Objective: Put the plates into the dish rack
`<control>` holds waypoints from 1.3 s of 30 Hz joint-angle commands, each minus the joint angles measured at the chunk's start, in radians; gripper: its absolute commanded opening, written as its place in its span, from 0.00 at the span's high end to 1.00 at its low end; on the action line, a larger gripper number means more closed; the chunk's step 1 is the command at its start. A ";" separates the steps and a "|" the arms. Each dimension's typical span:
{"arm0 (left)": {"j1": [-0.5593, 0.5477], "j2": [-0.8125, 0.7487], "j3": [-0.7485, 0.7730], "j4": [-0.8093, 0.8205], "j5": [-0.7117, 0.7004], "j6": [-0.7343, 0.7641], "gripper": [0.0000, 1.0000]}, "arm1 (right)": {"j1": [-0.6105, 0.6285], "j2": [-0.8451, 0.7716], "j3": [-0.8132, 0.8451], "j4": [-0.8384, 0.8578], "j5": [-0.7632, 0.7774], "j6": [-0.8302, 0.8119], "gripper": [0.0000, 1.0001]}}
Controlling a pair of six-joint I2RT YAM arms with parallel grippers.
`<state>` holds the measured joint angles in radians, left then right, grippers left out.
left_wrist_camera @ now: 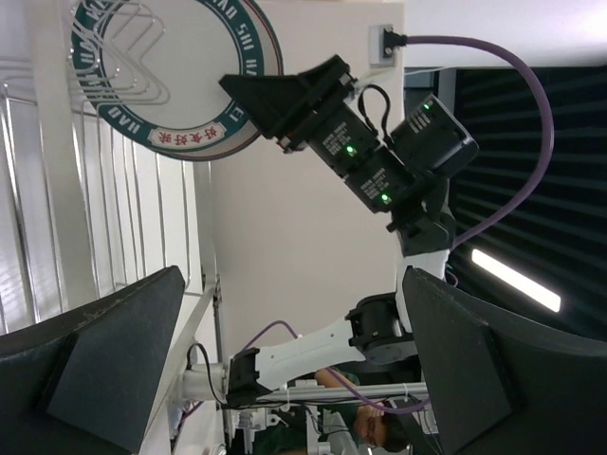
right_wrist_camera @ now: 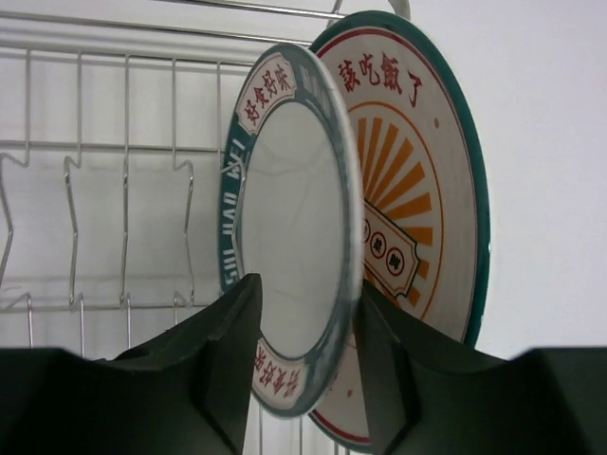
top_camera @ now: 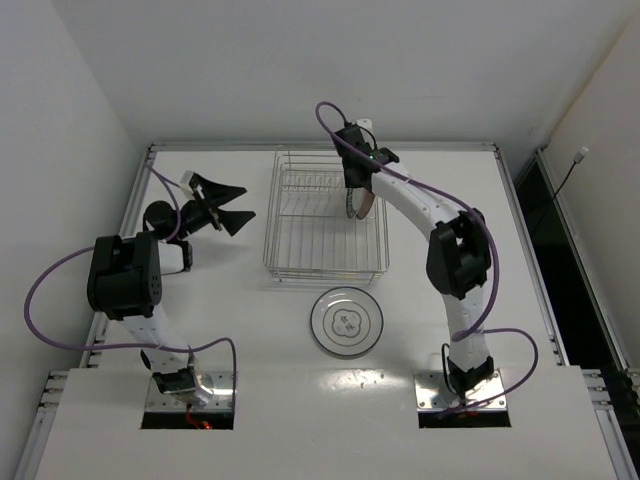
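One plate (top_camera: pixel 346 322) lies flat on the surface (top_camera: pixel 240 320) just on the near side of the rack (top_camera: pixel 325 272), nearer the right arm (top_camera: pixel 455 260); the left claw (top_camera: pixel 232 205) gapes empty. At the rack's far end the right claw (right_wrist_camera: pixel 308 294) straddles an upright green-rimmed plate (right_wrist_camera: pixel 285 218) beside the sunburst plate (right_wrist_camera: pixel 417 190); whether it clamps cannot be told.

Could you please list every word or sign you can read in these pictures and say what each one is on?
"該吃飯了": red characters along the top of the sunburst plate.
"HAO": on the dark rim of the patterned-rim plate.
Red characters in that rim's white panels: "好食好味" in one.
Sunburst plate's centre label: too small to read.
Grey-ringed plate: nothing legible.
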<state>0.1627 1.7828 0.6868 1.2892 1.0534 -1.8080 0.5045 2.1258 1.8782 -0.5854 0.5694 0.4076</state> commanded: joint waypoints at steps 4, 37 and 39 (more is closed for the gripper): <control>0.021 0.010 0.002 0.575 -0.012 0.021 0.00 | 0.026 -0.200 0.098 -0.178 0.041 0.008 0.46; -0.038 -0.479 0.143 -0.998 -0.409 1.118 0.00 | -0.451 -0.928 -1.466 0.101 -1.247 0.120 0.52; -0.038 -0.479 0.143 -0.998 -0.409 1.118 0.00 | -0.451 -0.851 -1.456 0.140 -1.260 0.123 0.52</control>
<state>0.1287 1.2812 0.8211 0.4023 0.6849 -0.7830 0.0689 1.2037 0.4118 -0.5911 -0.5537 0.5533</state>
